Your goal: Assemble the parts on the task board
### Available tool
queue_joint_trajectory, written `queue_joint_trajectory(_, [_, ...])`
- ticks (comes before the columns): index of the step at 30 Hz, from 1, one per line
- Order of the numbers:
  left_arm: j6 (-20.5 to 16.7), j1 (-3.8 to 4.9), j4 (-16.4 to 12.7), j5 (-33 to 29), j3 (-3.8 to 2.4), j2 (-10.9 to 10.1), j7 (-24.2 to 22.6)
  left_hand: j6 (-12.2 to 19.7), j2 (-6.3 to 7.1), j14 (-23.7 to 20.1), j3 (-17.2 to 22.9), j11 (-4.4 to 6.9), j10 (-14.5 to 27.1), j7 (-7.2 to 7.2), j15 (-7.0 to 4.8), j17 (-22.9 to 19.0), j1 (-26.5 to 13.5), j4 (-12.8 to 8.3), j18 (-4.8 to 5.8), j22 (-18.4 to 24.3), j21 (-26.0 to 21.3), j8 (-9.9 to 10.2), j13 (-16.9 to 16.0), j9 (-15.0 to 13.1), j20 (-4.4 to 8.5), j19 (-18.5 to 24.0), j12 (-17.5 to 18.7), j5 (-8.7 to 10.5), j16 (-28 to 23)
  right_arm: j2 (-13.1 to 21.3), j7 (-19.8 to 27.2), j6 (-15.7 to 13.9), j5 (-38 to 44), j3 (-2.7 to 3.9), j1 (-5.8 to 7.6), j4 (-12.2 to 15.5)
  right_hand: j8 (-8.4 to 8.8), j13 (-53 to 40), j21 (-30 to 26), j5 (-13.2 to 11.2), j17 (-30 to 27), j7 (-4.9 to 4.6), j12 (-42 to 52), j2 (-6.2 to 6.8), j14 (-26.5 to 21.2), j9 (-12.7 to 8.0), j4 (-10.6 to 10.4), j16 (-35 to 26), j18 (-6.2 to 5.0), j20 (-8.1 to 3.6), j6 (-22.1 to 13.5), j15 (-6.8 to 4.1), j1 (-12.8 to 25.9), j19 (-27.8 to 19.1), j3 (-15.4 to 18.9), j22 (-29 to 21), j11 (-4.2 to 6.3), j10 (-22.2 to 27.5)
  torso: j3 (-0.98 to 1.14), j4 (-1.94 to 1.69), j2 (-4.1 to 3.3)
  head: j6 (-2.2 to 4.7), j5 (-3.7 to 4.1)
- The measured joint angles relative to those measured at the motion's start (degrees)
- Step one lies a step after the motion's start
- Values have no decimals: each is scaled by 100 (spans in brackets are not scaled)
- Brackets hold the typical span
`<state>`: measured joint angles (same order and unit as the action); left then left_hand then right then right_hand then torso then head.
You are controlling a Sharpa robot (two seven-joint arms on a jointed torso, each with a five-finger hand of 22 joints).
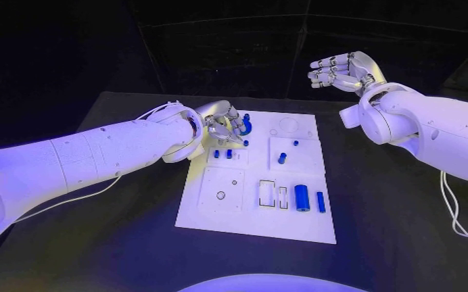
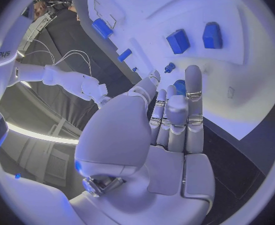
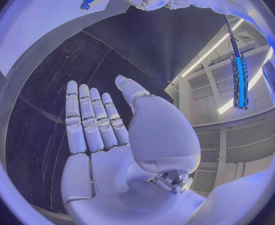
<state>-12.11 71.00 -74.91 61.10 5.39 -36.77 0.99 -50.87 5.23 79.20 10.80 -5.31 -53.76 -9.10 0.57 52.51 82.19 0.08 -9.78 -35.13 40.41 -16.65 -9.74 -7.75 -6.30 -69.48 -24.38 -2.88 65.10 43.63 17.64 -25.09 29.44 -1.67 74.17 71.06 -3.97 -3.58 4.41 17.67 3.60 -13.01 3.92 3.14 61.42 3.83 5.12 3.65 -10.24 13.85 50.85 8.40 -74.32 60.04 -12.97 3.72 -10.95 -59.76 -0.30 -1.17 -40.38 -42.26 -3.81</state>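
Black tabletop [image 1: 390,238] fills the lower frame of the head view, with a dark backdrop above it. At the centre lies the white rectangular task board [image 1: 244,221], its long side running away from the robot.

From the left edge, the left white arm [image 1: 88,153] reaches to the board's upper left corner. Its silver left hand [image 1: 220,124] hangs over that corner with fingers close beside a blue ring-shaped part [image 1: 244,127]. The fingers do not grip the ring yet; in the left wrist view the fingers [image 2: 194,92] lie pressed side by side, pointing at the board [image 2: 250,100].

At the upper right, the right white arm [image 1: 419,126] holds the silver right hand [image 1: 343,70] raised, well apart from the board. It holds nothing; fingers slightly curled in the head view, straight and side by side [image 3: 90,117] in the right wrist view.

On the board:
- a blue cylinder [image 1: 302,197] and a thin blue bar [image 1: 321,201], lower right;
- a small blue peg [image 1: 282,158], centre;
- two small blue blocks [image 1: 222,153], just below the left hand.
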Motion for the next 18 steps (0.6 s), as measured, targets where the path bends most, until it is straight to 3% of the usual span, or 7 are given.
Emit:
queue_joint_trajectory(3, [-40,-29,46,338,10,103,-76,-86,29,240,12,-3,3,5,-2,431,-39,-41,1,-88,125,112,160,111,5,-165,97,0,398,-3,-2,0,0,0,0,1,0,0,0,0,0,0,0,0,0,0,0,0,0,0,0,0,0,0,0,0,0,0,-2,3,0,2,7])
queue_joint_trajectory(7, [-55,-42,134,680,12,211,-102,-220,15,450,45,-8,-2,22,-27,919,-114,-106,1,-683,724,220,320,224,27,-534,161,0,829,-7,-2,1,-1,0,0,2,0,0,0,0,0,0,0,0,0,0,0,0,0,0,0,0,0,0,0,0,0,0,-2,4,0,2,23])
queue_joint_trajectory(10, [-49,-47,208,888,12,284,-94,-301,-19,457,76,12,-94,39,-34,821,-148,-136,1,-995,1034,266,412,284,49,-719,200,0,839,-14,-3,1,-1,0,0,3,0,0,0,0,0,0,0,0,0,0,0,0,0,0,0,0,0,0,0,0,0,0,-1,4,1,3,32])
queue_joint_trajectory(16, [21,-49,322,1181,12,420,-17,-372,-48,456,108,35,-158,70,-34,702,-177,-169,1,-1184,1211,306,500,332,79,-803,237,0,824,-27,-4,2,-1,0,0,3,0,0,0,0,0,0,0,0,0,0,0,0,0,0,0,0,0,0,0,0,0,0,2,2,2,-2,43])
queue_joint_trajectory(18, [53,-49,355,1237,12,452,20,-421,-48,472,134,33,-217,65,-50,668,-177,-194,80,-1241,1269,315,525,343,77,-827,256,0,824,-30,-4,2,-1,0,0,3,0,0,0,0,0,0,0,0,0,0,0,0,0,0,0,0,0,0,0,0,0,0,2,1,3,-4,49])
